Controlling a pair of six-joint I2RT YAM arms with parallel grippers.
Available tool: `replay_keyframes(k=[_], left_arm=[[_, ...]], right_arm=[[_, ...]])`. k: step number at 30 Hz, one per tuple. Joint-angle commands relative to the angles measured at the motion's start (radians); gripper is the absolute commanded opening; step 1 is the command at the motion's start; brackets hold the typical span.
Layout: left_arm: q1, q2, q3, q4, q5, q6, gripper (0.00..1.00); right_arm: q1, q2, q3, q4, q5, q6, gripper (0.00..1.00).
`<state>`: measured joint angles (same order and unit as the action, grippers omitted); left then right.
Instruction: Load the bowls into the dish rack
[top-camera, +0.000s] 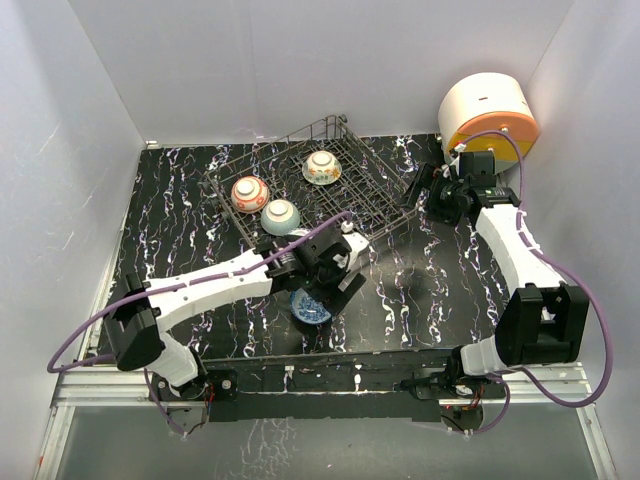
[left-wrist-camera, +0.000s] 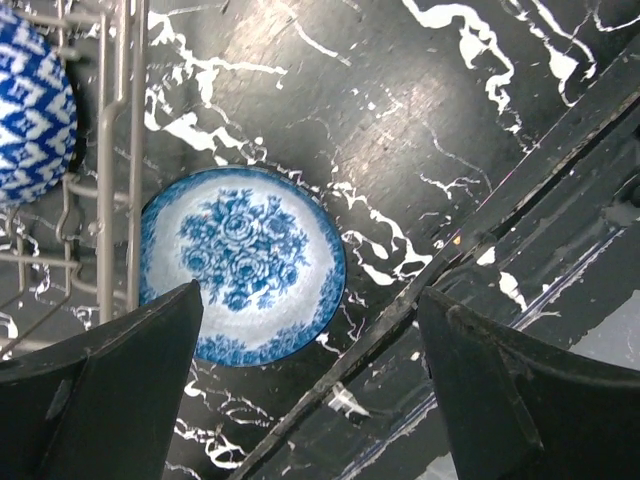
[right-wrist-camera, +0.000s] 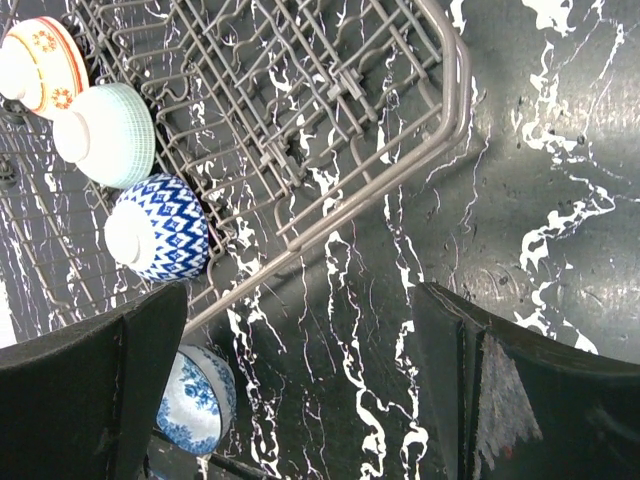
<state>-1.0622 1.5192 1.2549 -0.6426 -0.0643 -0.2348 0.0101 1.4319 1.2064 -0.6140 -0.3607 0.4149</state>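
Hovering over blue floral bowl (left-wrist-camera: 240, 262), left pincer (left-wrist-camera: 310, 305) spread wide, bowl just outside dish rack (left-wrist-camera: 118, 150), possibly touching it.

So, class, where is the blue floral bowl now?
The bowl sits upright on the table near the middle of the top view, just outside the rack's near edge, directly under the open left hand.

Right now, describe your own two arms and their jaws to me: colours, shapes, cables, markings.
The left arm and right arm match: white rounded link shells between boxy black joint housings. A purple cable loops loosely along each. The jaws are black, broad, flat-faced wedges. No markings are legible.
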Motion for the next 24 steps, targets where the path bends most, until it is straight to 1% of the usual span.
replay_keyframes(k=[1,3,7,12,18,24], left_arm=[[-0.023,0.030,-0.017,0.087,-0.009,0.034,0.86],[-0.029,0.060,-0.034,0.115,-0.019,0.029,0.84],[-0.050,0.116,-0.069,0.149,-0.035,0.018,0.77],[-0.061,0.149,-0.086,0.176,-0.042,0.001,0.75],[-0.063,0.149,-0.129,0.214,-0.027,-0.033,0.63],[-0.083,0.146,-0.202,0.267,-0.052,-0.062,0.59]], right_arm=[[-0.007,-0.065,-0.021,0.049,-0.005,0.005,0.99],[-0.007,-0.073,-0.031,0.047,-0.003,0.005,0.99],[-0.007,-0.088,-0.045,0.044,0.002,0.004,0.99],[-0.007,-0.102,-0.063,0.035,0.011,-0.001,0.99],[-0.007,-0.102,-0.079,0.044,0.004,-0.001,0.99],[-0.007,-0.094,-0.064,0.041,0.003,-0.002,0.99]])
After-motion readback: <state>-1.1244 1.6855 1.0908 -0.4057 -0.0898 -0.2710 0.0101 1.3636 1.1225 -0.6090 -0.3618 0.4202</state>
